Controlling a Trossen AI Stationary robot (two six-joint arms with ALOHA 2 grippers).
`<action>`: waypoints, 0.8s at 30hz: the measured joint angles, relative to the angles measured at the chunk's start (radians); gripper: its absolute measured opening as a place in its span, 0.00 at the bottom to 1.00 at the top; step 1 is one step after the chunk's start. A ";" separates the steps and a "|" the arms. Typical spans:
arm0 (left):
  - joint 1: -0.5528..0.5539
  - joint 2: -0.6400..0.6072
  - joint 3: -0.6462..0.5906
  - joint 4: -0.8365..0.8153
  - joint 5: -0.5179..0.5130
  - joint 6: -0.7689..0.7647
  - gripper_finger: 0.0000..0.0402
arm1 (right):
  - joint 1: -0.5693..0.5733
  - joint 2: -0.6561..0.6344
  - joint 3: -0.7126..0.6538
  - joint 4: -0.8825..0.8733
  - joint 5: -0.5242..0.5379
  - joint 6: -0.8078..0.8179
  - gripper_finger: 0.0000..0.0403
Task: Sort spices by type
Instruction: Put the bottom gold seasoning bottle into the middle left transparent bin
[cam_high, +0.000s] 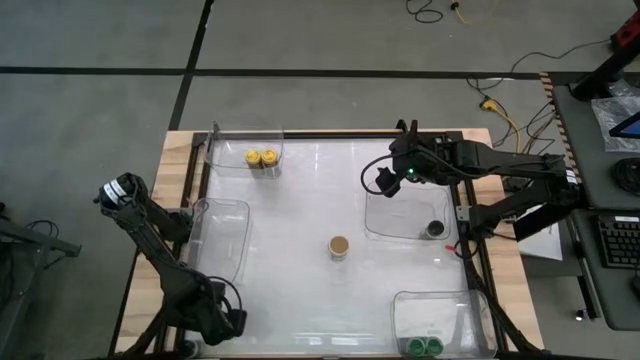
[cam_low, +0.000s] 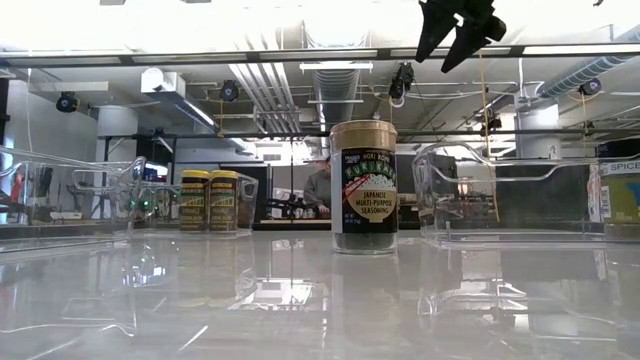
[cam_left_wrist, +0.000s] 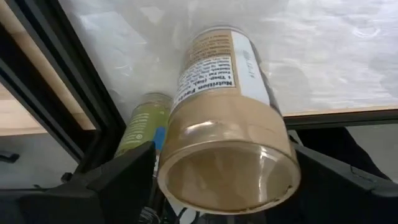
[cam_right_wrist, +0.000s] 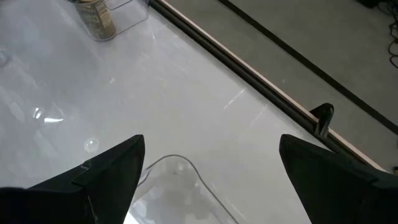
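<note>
Your left gripper (cam_left_wrist: 217, 186) grasps a tan-lidded spice jar (cam_left_wrist: 230, 124) at seven o'clock; your right gripper (cam_high: 383, 181), released, hovers at two.

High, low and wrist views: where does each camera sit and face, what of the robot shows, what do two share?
High: above the table, facing down; both arms, left gripper, right gripper.
Low: table height, facing across into the room; right gripper at top.
Left wrist: on that arm, its gripper's edges beside a brown jar close up.
Right wrist: on that arm, facing the table; open fingers show.
High and low share the middle jar.
</note>
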 joint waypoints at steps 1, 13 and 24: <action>0.003 0.000 0.000 0.000 0.000 0.000 0.82 | 0.000 0.000 0.000 0.000 0.000 0.000 0.90; 0.030 0.000 0.000 0.003 -0.001 0.021 0.74 | 0.002 0.000 -0.004 0.000 0.000 -0.002 0.90; 0.029 -0.001 0.010 0.001 -0.005 0.201 0.66 | 0.006 0.000 -0.008 -0.001 -0.002 0.000 0.90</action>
